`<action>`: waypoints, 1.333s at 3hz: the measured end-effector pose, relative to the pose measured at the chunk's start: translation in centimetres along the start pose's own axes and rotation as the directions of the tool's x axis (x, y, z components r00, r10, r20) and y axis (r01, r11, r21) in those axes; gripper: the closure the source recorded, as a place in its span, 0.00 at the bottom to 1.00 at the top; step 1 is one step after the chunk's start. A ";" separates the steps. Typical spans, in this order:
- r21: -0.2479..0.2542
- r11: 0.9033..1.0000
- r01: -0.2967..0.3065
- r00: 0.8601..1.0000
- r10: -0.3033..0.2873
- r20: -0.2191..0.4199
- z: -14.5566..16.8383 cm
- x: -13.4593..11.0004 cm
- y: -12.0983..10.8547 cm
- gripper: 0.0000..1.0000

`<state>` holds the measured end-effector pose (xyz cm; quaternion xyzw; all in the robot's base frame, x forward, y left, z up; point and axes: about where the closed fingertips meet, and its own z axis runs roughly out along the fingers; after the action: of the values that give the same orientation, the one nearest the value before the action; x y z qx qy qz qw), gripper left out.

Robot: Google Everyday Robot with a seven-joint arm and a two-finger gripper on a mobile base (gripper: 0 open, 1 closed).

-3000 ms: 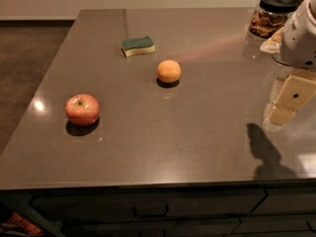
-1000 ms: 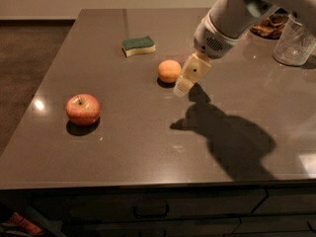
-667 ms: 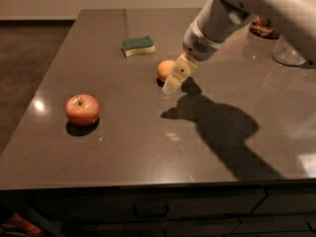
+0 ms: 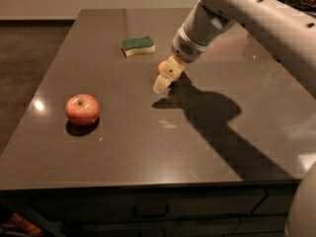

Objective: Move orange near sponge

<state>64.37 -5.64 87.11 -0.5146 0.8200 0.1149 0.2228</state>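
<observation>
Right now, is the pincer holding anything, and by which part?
No, nothing: the pincer is down in front of the orange, covering most of it, but is still wide open.

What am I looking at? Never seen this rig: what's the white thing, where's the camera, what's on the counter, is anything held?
The white thing is a robot arm reaching in from the right. At its tip is a two-finger claw, low over the middle of the dark countertop. The single camera looks down across the counter from its near edge; where it is mounted is not known. On the counter lie a green-topped sponge at the back, a red-yellow apple at the front left, and an orange, mostly hidden behind the claw. The claw is still wide open and is not gripping the orange.
</observation>
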 end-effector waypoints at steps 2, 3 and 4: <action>-0.021 0.999 -0.024 1.000 0.024 0.002 1.1 -0.9 -1.0 0.48; -0.009 0.999 -0.045 0.999 0.045 -0.002 1.0 -1.5 -2.4 0.71; 0.029 0.996 -0.081 0.997 0.081 0.012 0.7 -3.3 -5.0 0.99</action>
<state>70.28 -4.97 88.30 -0.4770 0.8406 0.1147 0.2297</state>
